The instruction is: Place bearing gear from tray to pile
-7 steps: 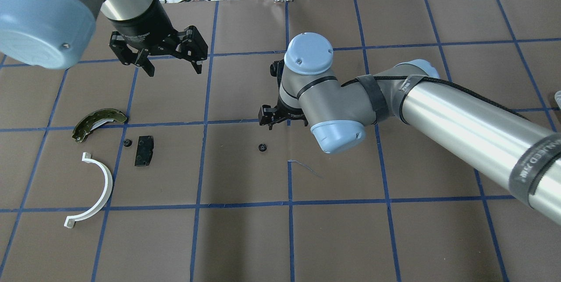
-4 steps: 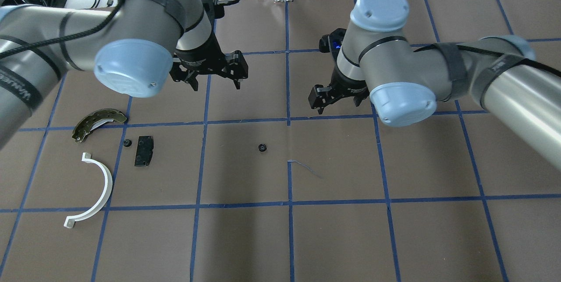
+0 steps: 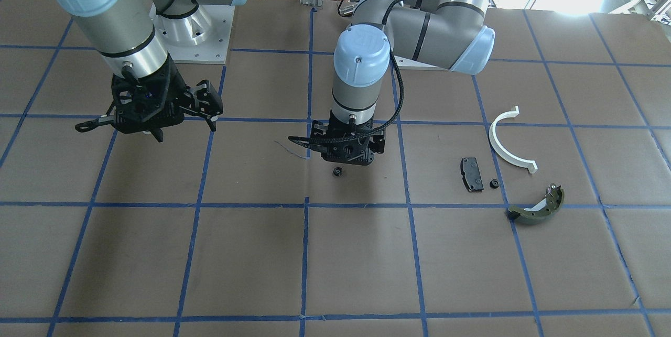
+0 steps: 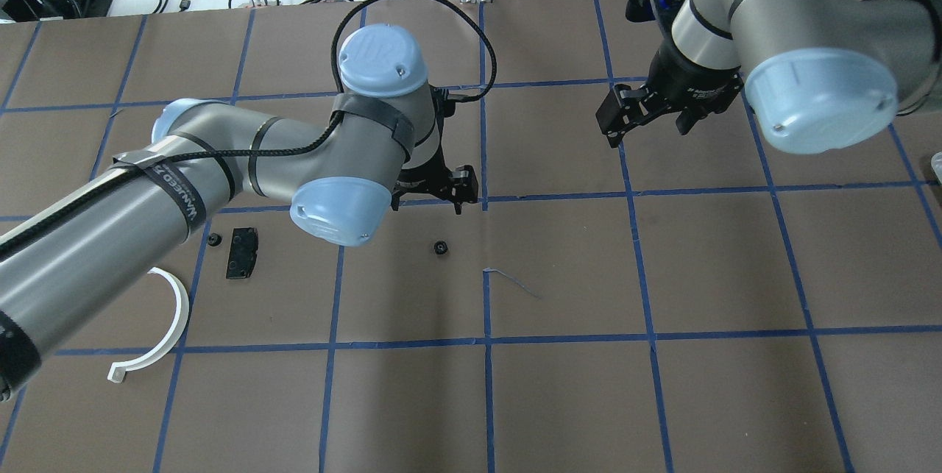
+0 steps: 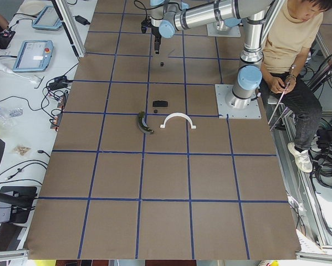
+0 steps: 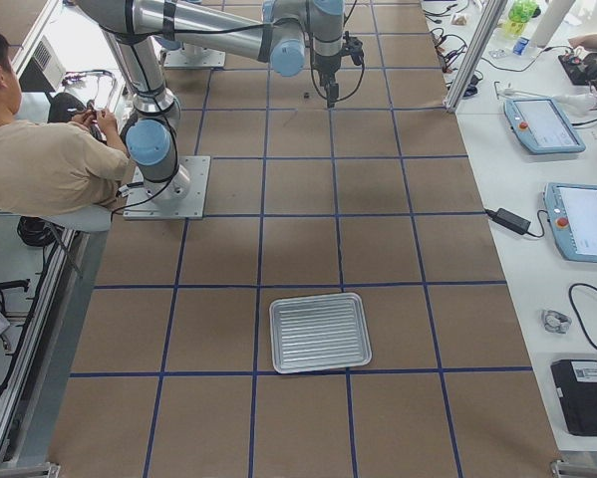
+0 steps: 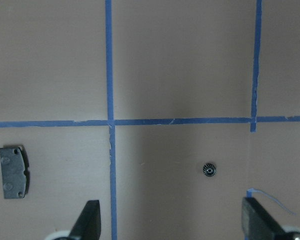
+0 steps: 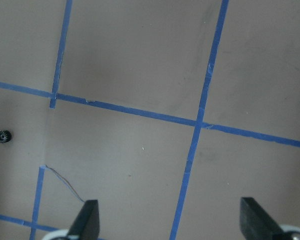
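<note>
The bearing gear (image 4: 440,247) is a small black toothed wheel lying loose on the brown table; it also shows in the front view (image 3: 338,171) and the left wrist view (image 7: 209,170). My left gripper (image 4: 441,190) hangs just above and beside it, open and empty, fingers (image 7: 89,222) wide apart. The pile lies to the left: a white half-ring (image 4: 176,307), a black pad (image 4: 241,252) and an olive brake shoe (image 3: 537,207), which my left arm hides in the overhead view. My right gripper (image 4: 647,116) is open and empty, raised at the back right.
A second small black gear (image 4: 214,240) sits next to the black pad. A ribbed silver tray (image 6: 318,332) lies far off at the table's right end. A lifted strip of blue tape (image 4: 511,280) lies right of the gear.
My left arm has swung from the back left to the middle, bringing its open gripper over the gear. My right arm has pulled away to the back right.
</note>
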